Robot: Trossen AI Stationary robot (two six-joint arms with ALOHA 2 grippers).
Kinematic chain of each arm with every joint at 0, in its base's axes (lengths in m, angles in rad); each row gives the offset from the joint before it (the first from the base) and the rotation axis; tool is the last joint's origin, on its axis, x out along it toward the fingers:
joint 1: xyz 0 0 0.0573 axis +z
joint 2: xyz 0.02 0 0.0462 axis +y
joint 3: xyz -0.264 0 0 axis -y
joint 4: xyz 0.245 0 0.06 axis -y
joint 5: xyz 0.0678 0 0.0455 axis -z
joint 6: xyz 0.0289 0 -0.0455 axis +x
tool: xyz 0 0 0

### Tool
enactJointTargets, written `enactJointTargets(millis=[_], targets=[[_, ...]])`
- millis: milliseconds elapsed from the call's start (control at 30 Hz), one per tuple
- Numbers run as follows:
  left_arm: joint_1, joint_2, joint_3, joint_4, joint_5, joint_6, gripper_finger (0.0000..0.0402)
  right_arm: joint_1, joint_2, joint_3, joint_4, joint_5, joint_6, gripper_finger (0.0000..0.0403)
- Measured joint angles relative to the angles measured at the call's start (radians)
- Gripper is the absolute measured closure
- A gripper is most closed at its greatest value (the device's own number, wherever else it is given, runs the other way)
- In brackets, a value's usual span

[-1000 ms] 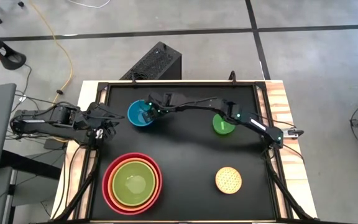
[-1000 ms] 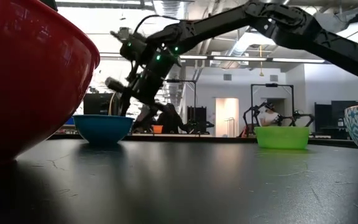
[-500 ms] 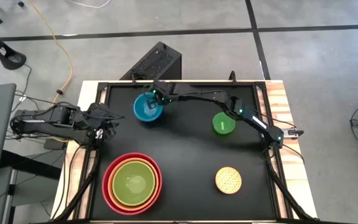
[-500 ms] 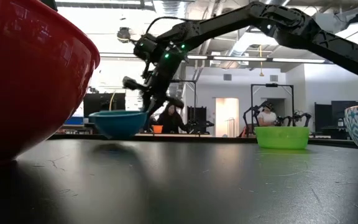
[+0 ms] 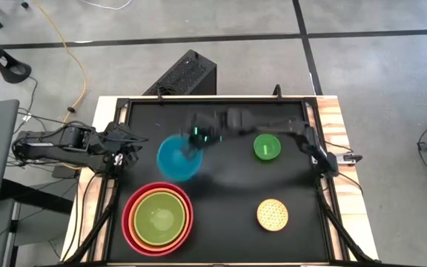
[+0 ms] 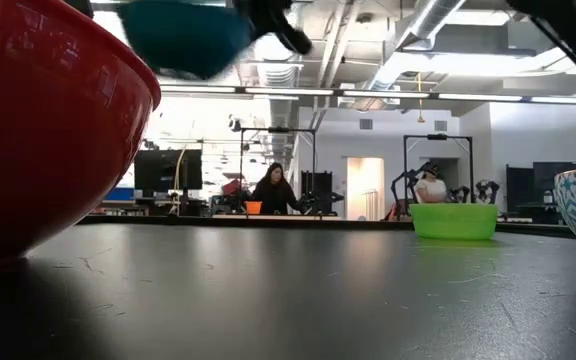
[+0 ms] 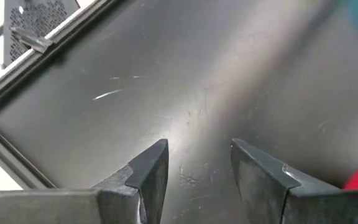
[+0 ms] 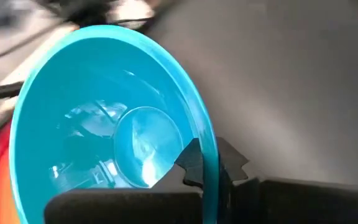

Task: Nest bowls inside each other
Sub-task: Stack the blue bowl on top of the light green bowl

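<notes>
While the right gripper (image 5: 193, 144) is clenching the rim of the blue bowl (image 5: 178, 158), that bowl is hanging in the air above the table (image 5: 228, 193), over its left half and just beyond the stacked bowls; in the low view it is showing high above the tabletop. In the right wrist view one dark finger (image 8: 194, 163) is pressing inside the bowl's rim and the other outside it. Near the front left corner the red bowl (image 5: 130, 222) is holding the orange bowl (image 5: 186, 216), which is holding the lime green bowl (image 5: 159, 216). Toward the far right the small bright green bowl (image 5: 266, 147) is sitting alone, and the patterned yellow bowl (image 5: 272, 214) is lying near the front right corner. At the left edge the left gripper (image 7: 197, 171) is hovering low over the bare tabletop, its fingers parted and grasping nothing.
</notes>
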Motion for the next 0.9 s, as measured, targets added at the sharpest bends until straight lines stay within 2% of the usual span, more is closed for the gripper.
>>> enactJointTargets(millis=[133, 300, 400, 900], targets=[[0.000, 0.000, 0.000, 0.034, -0.003, 0.024, 0.0239, 0.141, 0.043, 0.000, 0.159, 0.032, 0.053, 0.0388], [0.000, 0.000, 0.000, 0.056, 0.000, 0.035, 0.0239, 0.234, 0.137, -0.003, 0.316, 0.019, 0.127, 0.0388], [0.000, 0.000, 0.000, 0.057, 0.007, 0.035, 0.0239, 0.249, 0.166, -0.002, 0.361, 0.014, 0.137, 0.0388], [0.000, 0.000, 0.000, 0.058, 0.025, 0.010, 0.0239, 0.253, 0.289, 0.000, 0.527, -0.157, 0.052, 0.0388]])
